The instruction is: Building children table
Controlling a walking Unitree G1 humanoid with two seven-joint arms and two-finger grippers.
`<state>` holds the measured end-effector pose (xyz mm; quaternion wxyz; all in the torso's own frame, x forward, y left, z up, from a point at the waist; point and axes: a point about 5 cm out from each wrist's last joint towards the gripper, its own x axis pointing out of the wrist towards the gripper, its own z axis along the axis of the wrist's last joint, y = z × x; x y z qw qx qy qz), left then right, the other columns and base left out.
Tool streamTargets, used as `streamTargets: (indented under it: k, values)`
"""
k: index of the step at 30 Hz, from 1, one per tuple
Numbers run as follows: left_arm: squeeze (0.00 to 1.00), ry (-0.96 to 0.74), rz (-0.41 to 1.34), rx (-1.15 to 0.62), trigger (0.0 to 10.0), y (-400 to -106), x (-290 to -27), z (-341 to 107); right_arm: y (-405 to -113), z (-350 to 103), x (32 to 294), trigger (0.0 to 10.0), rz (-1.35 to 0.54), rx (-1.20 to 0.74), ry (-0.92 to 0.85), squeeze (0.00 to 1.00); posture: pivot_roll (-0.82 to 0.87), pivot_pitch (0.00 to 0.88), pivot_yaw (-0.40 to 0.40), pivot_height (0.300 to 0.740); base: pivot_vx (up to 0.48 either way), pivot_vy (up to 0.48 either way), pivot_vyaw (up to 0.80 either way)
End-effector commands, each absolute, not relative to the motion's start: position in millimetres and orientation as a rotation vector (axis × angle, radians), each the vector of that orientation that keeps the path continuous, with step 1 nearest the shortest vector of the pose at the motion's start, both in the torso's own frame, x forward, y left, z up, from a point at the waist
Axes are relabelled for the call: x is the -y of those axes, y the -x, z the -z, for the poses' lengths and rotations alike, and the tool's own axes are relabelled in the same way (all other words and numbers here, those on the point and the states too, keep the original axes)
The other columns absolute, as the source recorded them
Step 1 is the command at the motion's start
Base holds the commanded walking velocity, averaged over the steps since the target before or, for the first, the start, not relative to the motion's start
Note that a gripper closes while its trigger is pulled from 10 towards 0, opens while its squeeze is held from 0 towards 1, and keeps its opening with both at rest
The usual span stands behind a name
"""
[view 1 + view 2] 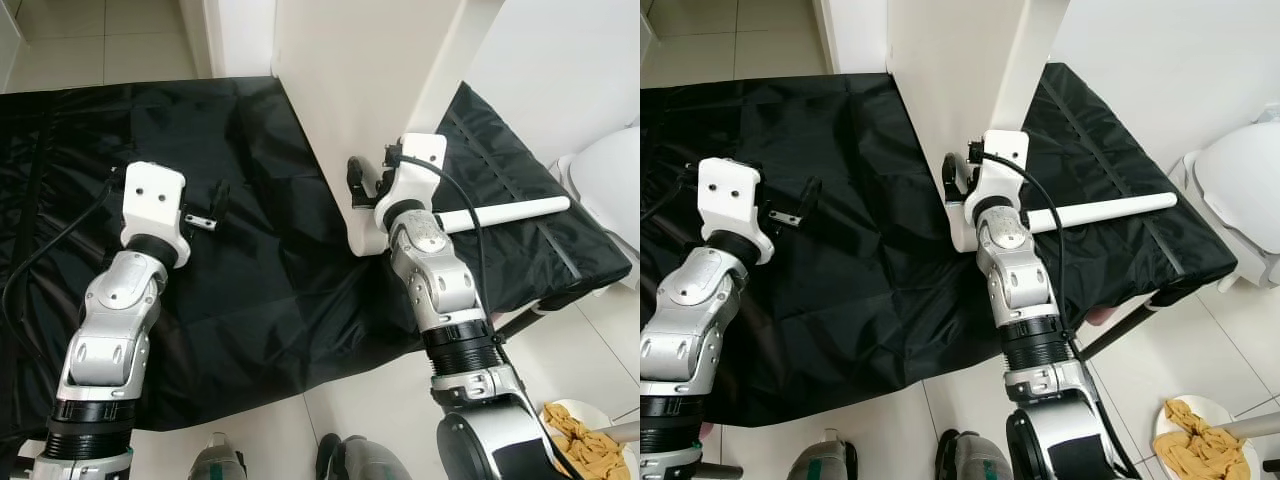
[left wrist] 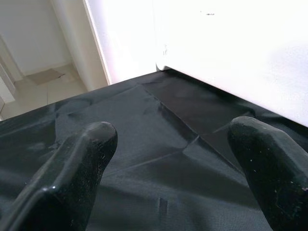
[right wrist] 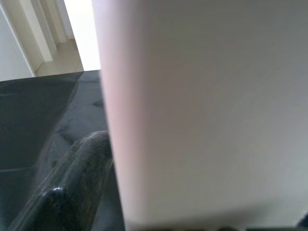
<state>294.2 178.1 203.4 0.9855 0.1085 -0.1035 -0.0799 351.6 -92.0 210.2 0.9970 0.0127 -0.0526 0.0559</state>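
White tabletop panel (image 1: 350, 90) stands on its edge on the black sheet (image 1: 250, 290) spread over a table, its lower corner near the sheet's middle, leaning up and away toward the far wall. Right claw (image 1: 362, 185) at that lower corner; in the right wrist view one black finger (image 3: 72, 187) sits against one side of the panel and the board runs between the fingers, so it looks clamped on the panel edge. White table leg (image 1: 505, 212) lies flat on the sheet just right of the right wrist, pointing toward the sheet's right edge. Left claw (image 1: 212, 212) hovers low over the sheet left of the panel, well apart from it, fingers (image 2: 72, 168) spread apart, nothing between them. White rounded object (image 1: 605, 185) off the sheet's right edge. White bowl with tan cloth (image 1: 580, 440) on the tiled floor at the near right corner. Robot's feet (image 1: 345, 460) at the sheet's near edge.
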Motion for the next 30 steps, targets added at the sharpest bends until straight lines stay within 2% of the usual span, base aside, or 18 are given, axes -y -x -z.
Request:
streamTargets:
  k: [1, 11, 12, 13, 29, 30]
  values:
    - [0.00, -0.224, 0.205, 0.186, 10.0, -292.6, -175.6, -200.3, -353.9, -210.6, 93.0, 10.0, -0.117, 0.085, -0.034, 0.00, 0.13, 0.088, -0.081, 0.740, 0.000, 0.000, 0.00]
    - [0.00, -0.223, 0.209, 0.186, 10.0, -291.6, -175.6, -201.2, -355.6, -210.6, 96.7, 10.0, -0.123, 0.080, -0.039, 0.00, 0.13, 0.083, -0.079, 0.740, 0.000, 0.000, 0.00]
    - [0.00, -0.226, 0.209, 0.186, 10.0, -291.6, -175.4, -201.2, -356.2, -210.3, 97.5, 4.6, -0.127, 0.076, -0.041, 0.00, 0.13, 0.083, -0.080, 0.740, 0.000, 0.000, 0.00]
    - [0.00, -0.227, 0.210, 0.185, 10.0, -291.6, -175.4, -201.3, -356.5, -210.2, 98.0, 0.0, -0.128, 0.075, -0.042, 0.00, 0.13, 0.083, -0.080, 0.740, 0.000, 0.000, 0.00]
    - [0.00, -0.225, 0.193, 0.178, 10.0, -288.2, -180.0, -201.5, -356.1, -211.3, 101.6, 0.0, -0.203, 0.074, -0.085, 0.00, 0.14, 0.102, -0.083, 0.740, 0.000, 0.000, 0.00]
    - [0.00, -0.225, 0.192, 0.177, 10.0, -288.2, -180.4, -201.5, -354.5, -212.3, 100.3, 0.7, -0.214, 0.082, -0.079, 0.00, 0.14, 0.104, -0.082, 0.740, 0.000, 0.000, 0.00]
